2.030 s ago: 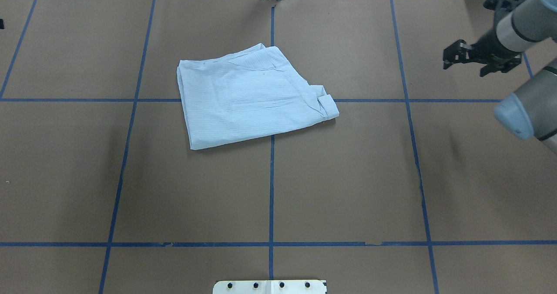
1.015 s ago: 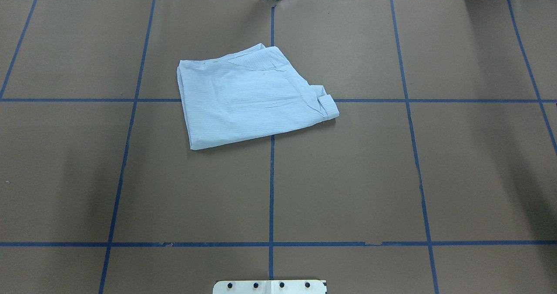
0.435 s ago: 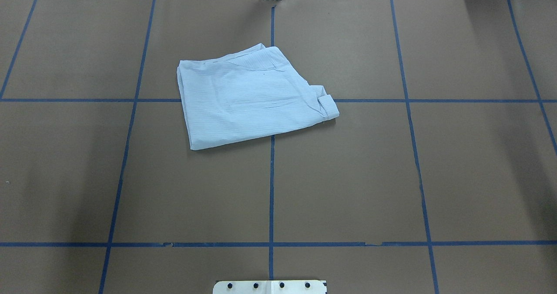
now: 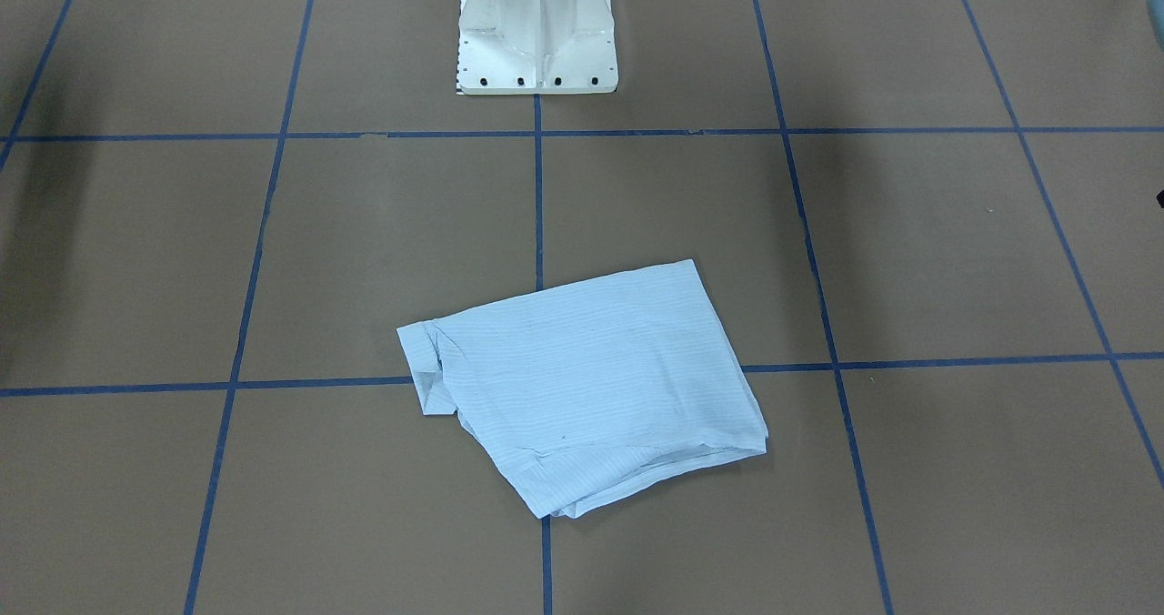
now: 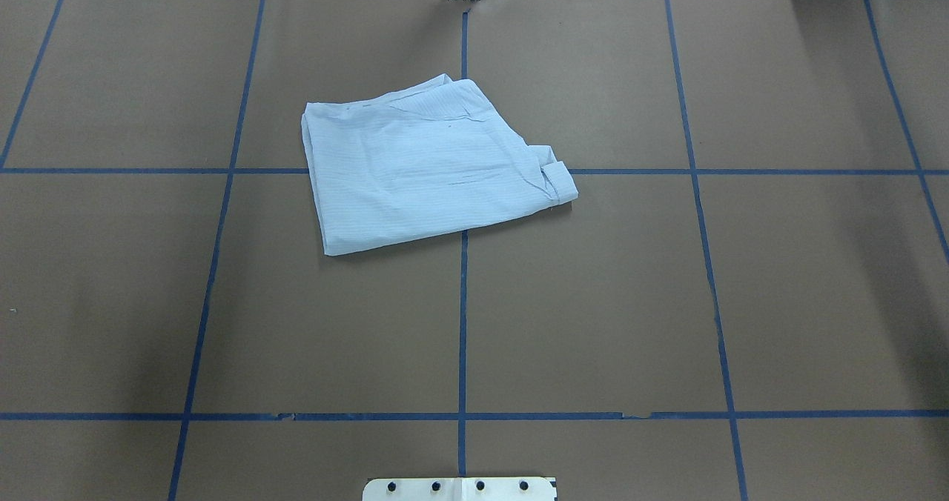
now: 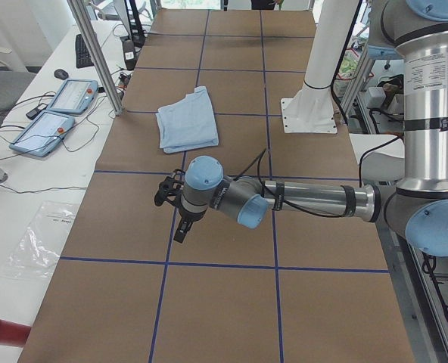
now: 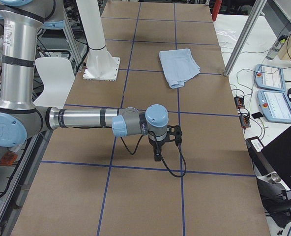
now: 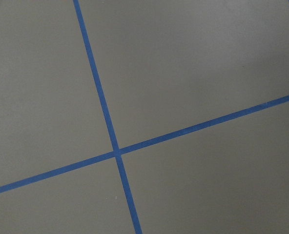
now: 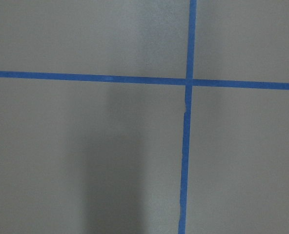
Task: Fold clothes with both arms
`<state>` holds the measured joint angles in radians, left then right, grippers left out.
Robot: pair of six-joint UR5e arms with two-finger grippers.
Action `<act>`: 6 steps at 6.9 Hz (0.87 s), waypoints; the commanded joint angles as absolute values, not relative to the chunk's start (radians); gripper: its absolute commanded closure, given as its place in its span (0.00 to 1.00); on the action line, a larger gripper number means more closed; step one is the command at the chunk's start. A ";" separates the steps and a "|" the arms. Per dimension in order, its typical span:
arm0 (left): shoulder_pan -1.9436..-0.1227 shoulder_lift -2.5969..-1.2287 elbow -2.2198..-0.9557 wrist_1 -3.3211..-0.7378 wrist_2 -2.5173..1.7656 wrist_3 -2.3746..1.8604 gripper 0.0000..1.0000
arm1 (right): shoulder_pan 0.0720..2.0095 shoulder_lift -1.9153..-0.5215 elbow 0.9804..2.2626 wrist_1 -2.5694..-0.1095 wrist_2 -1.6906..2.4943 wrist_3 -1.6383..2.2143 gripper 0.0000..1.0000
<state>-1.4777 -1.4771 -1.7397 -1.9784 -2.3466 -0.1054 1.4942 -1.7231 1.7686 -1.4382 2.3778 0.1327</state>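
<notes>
— Two arms are to be accounted for. Which step is judged to be in hand?

— Folding is judged done or all but done. The shirt (image 5: 430,167) is laid as a flat, layered packet on the surface (image 5: 593,301), at about 11 o'clock from its middle in the overhead view. It is touched by nothing. The left arm (image 6: 307,198) and the right arm (image 7: 86,118) are stretched well above bare paper, well apart from the cloth.

— What is called for next?

— If tidying is wanted, both arms would have to be brought back in. A small turned-up tab (image 5: 557,178) is left sticking out at the packet's 3 o'clock edge, and the layers are splayed at its 12 o'clock corner. Thin cloth like this is likely dragged askew unless it is pinched lightly.

— And the jaws?

— They are shown only by the side cameras, and both pairs are fully open. No cloth is seen at either pair. Only bare paper and blue tape lines (image 8: 116,151) are shown by the wrist cameras. Collar, buttons and label are hidden within the folds.
</notes>
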 commanded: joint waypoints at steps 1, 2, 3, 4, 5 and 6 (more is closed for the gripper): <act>-1.480 -1.476 -1.756 -1.965 -2.362 -0.107 0.00 | 1.488 -1.729 1.766 -1.439 2.378 0.129 0.00; -1.482 -1.471 -1.784 -1.965 -2.364 -0.106 0.00 | 1.486 -1.720 1.764 -1.440 2.376 0.146 0.00; -1.479 -1.468 -1.798 -1.967 -2.361 -0.106 0.00 | 1.486 -1.718 1.758 -1.439 2.355 0.141 0.00; -1.479 -1.483 -1.798 -1.965 -2.362 -0.107 0.00 | 1.485 -1.715 1.756 -1.440 2.347 0.137 0.00; -1.479 -1.483 -1.804 -1.964 -2.365 -0.107 0.00 | 1.486 -1.717 1.755 -1.440 2.347 0.137 0.00; -1.480 -1.483 -1.798 -1.962 -2.390 -0.107 0.00 | 1.488 -1.718 1.759 -1.439 2.347 0.137 0.00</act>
